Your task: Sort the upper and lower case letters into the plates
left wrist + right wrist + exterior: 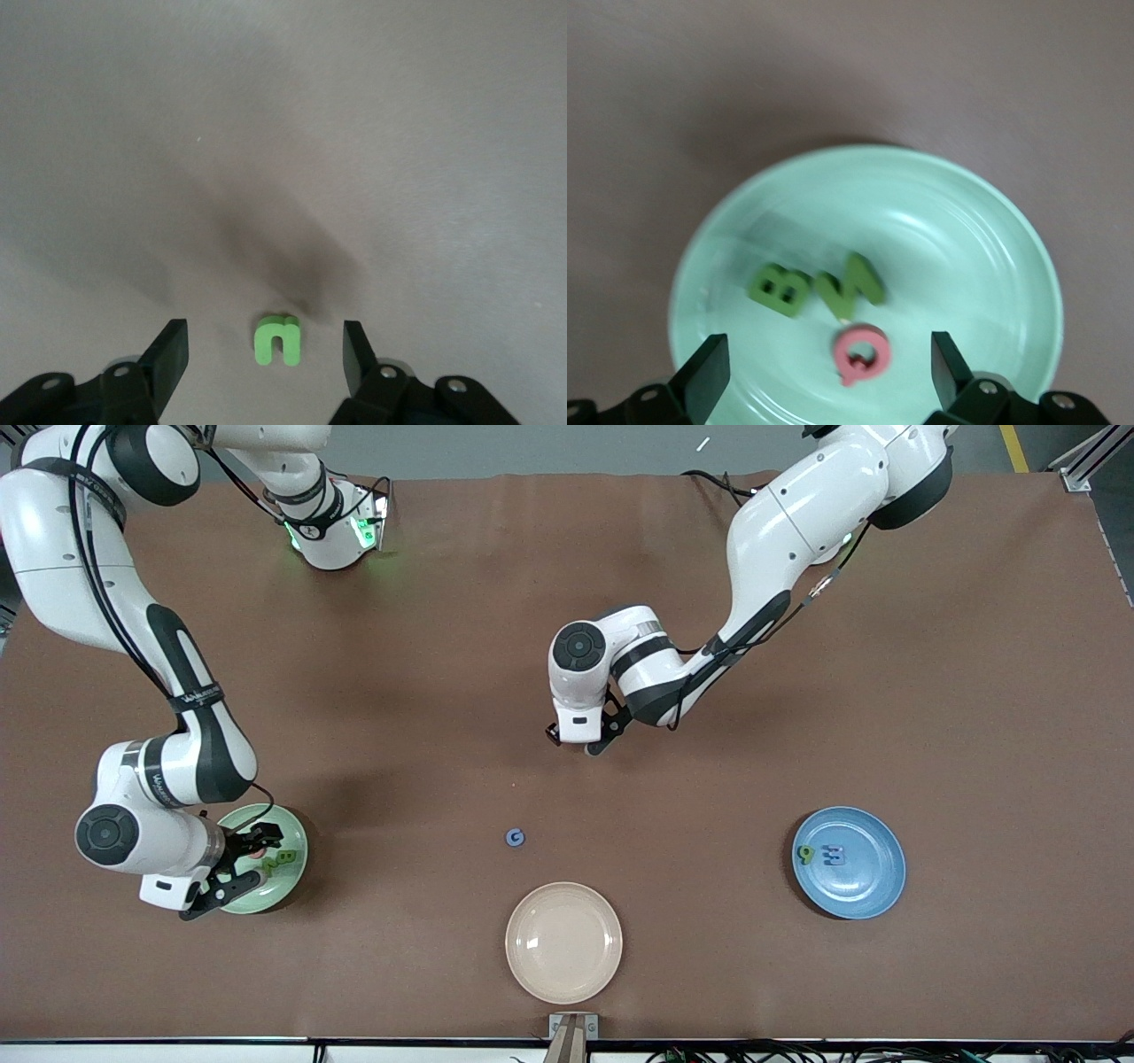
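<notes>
The mint green plate (288, 872) lies toward the right arm's end of the table and holds a green B (780, 288), a green N (857, 282) and a pink Q (862, 351). My right gripper (244, 865) hangs open and empty just over this plate, its fingers (709, 367) either side of the Q. The blue plate (864, 890), toward the left arm's end, holds a green g (805, 855) and a blue m (833, 856). My left gripper (578, 742) is open low over the table's middle, straddling a green n (278, 340) without touching it. A blue G (515, 837) lies on the table.
A cream-beige plate (563, 942) lies empty near the table's front edge, nearer to the front camera than the G. The brown table (797, 717) is bare between the plates but for the G and the green n.
</notes>
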`<action>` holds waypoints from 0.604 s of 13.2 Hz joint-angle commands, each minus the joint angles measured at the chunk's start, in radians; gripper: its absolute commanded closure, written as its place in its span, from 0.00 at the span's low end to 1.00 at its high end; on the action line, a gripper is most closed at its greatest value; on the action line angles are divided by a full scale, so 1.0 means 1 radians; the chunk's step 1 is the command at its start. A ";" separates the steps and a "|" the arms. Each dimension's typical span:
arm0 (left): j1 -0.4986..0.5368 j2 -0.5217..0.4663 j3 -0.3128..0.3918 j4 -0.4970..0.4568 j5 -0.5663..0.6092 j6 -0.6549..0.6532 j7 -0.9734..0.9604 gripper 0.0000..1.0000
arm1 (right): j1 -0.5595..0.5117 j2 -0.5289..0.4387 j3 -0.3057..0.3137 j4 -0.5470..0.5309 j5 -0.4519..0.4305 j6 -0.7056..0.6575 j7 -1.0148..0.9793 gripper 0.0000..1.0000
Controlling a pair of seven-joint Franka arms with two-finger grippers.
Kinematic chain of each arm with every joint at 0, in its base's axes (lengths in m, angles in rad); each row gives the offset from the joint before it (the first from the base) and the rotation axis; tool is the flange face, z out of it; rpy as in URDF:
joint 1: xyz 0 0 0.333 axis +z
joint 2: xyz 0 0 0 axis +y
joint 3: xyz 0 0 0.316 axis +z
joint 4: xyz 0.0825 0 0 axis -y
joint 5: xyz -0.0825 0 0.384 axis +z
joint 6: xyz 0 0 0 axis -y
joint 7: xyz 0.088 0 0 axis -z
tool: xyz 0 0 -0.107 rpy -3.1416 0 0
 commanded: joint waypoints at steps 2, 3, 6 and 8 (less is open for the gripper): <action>-0.013 -0.003 0.016 -0.022 0.020 0.058 -0.097 0.24 | 0.026 -0.019 0.065 -0.006 0.058 0.006 0.187 0.00; -0.013 -0.003 0.018 -0.022 0.021 0.064 -0.105 0.24 | 0.038 -0.019 0.082 -0.006 0.058 0.015 0.252 0.00; -0.013 -0.003 0.024 -0.033 0.021 0.064 -0.109 0.27 | 0.113 -0.021 0.085 -0.005 0.055 0.053 0.392 0.00; -0.015 0.000 0.025 -0.033 0.021 0.066 -0.109 0.29 | 0.167 -0.021 0.085 0.003 0.058 0.107 0.465 0.00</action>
